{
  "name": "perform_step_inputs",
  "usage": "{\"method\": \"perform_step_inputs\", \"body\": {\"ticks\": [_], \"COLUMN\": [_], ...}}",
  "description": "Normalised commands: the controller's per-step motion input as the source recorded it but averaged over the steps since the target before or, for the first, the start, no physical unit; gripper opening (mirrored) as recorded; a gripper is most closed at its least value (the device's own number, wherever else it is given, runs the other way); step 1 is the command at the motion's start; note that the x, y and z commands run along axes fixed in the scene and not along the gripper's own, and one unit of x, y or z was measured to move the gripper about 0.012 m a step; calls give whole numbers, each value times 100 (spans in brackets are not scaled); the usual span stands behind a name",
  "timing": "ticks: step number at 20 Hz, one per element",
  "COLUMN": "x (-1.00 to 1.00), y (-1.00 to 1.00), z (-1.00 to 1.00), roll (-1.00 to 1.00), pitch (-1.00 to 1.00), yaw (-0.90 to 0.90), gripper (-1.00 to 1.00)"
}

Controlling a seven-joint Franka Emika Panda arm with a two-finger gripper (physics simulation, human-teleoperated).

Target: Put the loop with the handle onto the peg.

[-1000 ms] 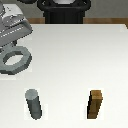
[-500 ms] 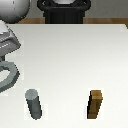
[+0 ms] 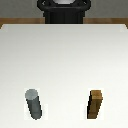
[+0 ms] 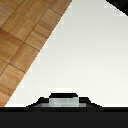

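Near the bench's (image 3: 65, 55) front edge you have the peg (image 3: 33, 104) upright toward the exterior view's left, and a brown block (image 3: 96, 104) well apart toward the right. The loop's ring shows in neither view. The tool is out of the exterior view; the wrist view shows bench edge, wooden floor (image 4: 22, 45) and the loop's grey handle between the fingers, so you can tell it is held.

Exterior view looks down across the white table (image 3: 65, 55); wrist view hangs above its edge (image 4: 90, 55).

Peg (image 3: 33, 104) on table (image 3: 65, 60), block (image 3: 96, 104) to exterior view's right
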Motion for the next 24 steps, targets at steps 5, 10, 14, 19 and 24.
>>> {"method": "perform_step_inputs", "body": {"ticks": [5, 10, 14, 19, 24], "x": [0, 0, 0, 20, 100], "y": [0, 0, 0, 0, 0], "z": [0, 0, 0, 0, 0], "roll": [0, 0, 0, 0, 0], "pitch": [0, 0, 0, 0, 0], "yaw": [3, 45, 75, 42, 0], "gripper": [-100, -100, -100, -100, -100]}}
